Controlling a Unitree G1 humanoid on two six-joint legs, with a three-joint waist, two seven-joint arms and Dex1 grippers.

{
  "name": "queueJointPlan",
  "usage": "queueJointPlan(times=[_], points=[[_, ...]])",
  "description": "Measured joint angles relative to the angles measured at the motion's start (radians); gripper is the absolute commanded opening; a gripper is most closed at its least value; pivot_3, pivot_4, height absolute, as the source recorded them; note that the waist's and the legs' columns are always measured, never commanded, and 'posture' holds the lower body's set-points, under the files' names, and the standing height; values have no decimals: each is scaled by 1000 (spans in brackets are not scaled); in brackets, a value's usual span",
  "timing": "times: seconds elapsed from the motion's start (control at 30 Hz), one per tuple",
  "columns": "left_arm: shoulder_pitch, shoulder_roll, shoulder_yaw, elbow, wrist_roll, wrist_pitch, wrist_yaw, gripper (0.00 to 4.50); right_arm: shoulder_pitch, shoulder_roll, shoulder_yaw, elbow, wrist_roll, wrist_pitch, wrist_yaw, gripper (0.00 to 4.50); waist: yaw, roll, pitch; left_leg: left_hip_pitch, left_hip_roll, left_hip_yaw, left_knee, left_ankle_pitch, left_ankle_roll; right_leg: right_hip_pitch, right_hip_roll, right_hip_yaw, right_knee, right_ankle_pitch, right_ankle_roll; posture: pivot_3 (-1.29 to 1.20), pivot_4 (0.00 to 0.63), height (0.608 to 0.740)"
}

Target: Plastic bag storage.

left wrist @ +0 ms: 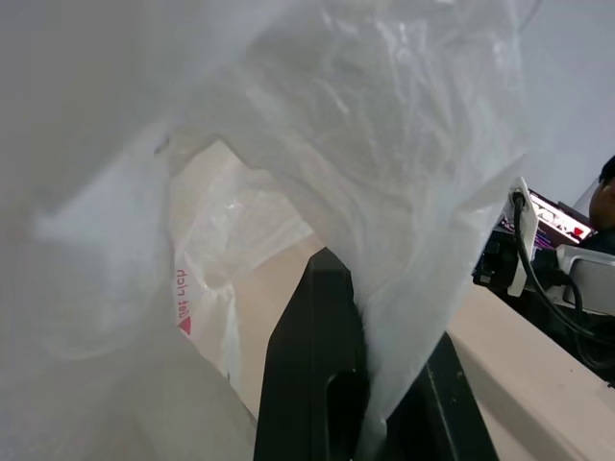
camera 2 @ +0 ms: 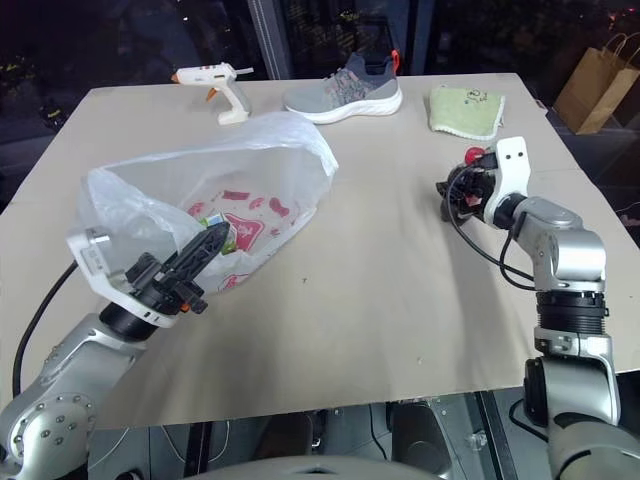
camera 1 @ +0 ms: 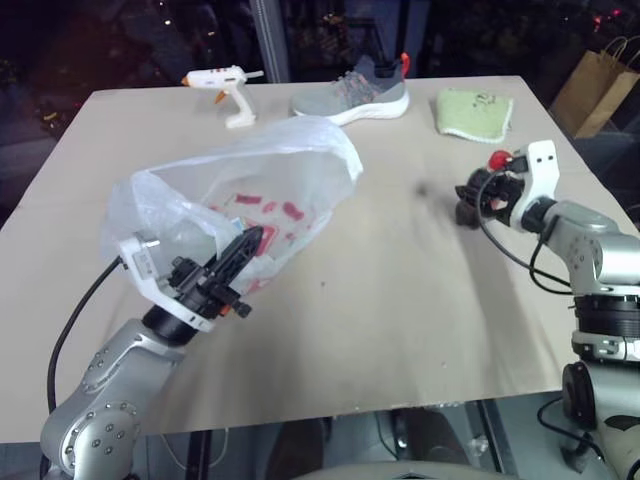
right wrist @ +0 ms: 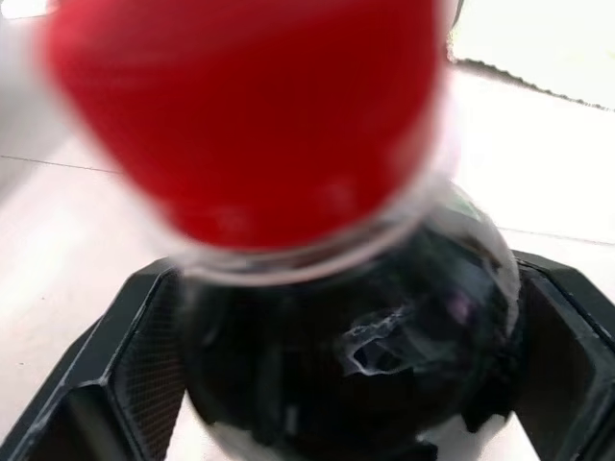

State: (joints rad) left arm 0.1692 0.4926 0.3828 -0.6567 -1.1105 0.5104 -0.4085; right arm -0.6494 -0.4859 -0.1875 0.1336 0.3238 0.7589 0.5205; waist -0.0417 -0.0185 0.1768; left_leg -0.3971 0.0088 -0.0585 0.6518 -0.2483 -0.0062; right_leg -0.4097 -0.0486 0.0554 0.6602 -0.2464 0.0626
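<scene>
1. the bag [camera 1: 240, 190] lies on the left half of the table [camera 1: 400, 300], puffed up, its red print on the side facing the table's front edge.
2. the left gripper [camera 1: 243, 252] has its two black fingers pressed together on the bag's near edge; the left wrist view shows the film pinched between them and ballooning beyond.
3. the bag's gripped end is lifted off the board, while its far end reaches toward the shoe [camera 1: 352, 92].
4. the right gripper [camera 1: 468, 205] is over the right side of the table, well apart from the bag.
5. in the right wrist view a bottle [right wrist: 336, 317] with dark contents and a red cap [right wrist: 250, 106] sits between the right fingers [right wrist: 86, 384], which stand wide at its sides; i cannot tell whether they press on it.
6. along the far edge lie a glue gun [camera 1: 222, 85] at the left, the grey shoe in the middle, and a green cloth [camera 1: 472, 112] to the right.
7. a brown paper bag [camera 1: 596, 82] stands beyond the table's far right corner.
</scene>
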Motion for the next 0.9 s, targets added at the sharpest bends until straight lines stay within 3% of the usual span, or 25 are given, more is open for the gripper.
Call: queueJointPlan(times=[0.2, 0.3, 0.4, 0.57, 0.7, 0.83, 0.9], points=[[9, -1, -1, 0, 8, 0, -5, 0, 16, -9, 28, -39, -4, -3, 15, 3254, -1, 0, 0, 0, 0, 0, 0, 0, 0, 0, 0, 0, 0, 0, 0, 0, 150, 740], [7, -1, -1, 1, 8, 0, -11, 0, 1, 53, 52, -119, 66, 99, 25, 3254, -8, 1, 1, 0, 2, 1, 0, 0, 0, -2, 2, 2, 1, 0, 0, 0, 150, 740], [1, -1, -4, 2, 9, 1, -19, 0, -77, 120, 171, -274, 195, 291, 64, 3254, -14, 5, 3, -1, 2, 0, -1, 0, 0, -3, 2, 1, 2, 0, 0, 0, 150, 740], [-2, -5, -16, 4, 15, 0, -23, 0, -170, 247, 252, -358, 323, 418, 81, 3254, 4, 5, 3, -3, -1, -1, -1, 0, 0, -2, -1, -1, 0, 0, 0, 0, 150, 740], [0, -18, -42, -3, 21, 0, -24, 0, -269, 431, 256, -208, 299, 415, -40, 3254, 0, 4, 3, -2, 0, -1, 0, 0, 0, -3, 0, -1, 1, 0, 0, 0, 150, 740], [37, -11, -45, -17, 20, 2, -36, 0, -386, 620, 161, -8, 278, 401, -206, 3254, -1, 4, 3, -2, 0, -2, -2, 0, 0, -4, 1, -2, 1, 0, -1, 0, 150, 740], [38, -3, -46, -29, 18, 4, -47, 0, -426, 635, 142, 56, 283, 394, -259, 3254, 5, 4, 3, -3, 0, -3, -3, 0, 0, -3, 0, -3, 0, 0, -1, 0, 150, 740]])
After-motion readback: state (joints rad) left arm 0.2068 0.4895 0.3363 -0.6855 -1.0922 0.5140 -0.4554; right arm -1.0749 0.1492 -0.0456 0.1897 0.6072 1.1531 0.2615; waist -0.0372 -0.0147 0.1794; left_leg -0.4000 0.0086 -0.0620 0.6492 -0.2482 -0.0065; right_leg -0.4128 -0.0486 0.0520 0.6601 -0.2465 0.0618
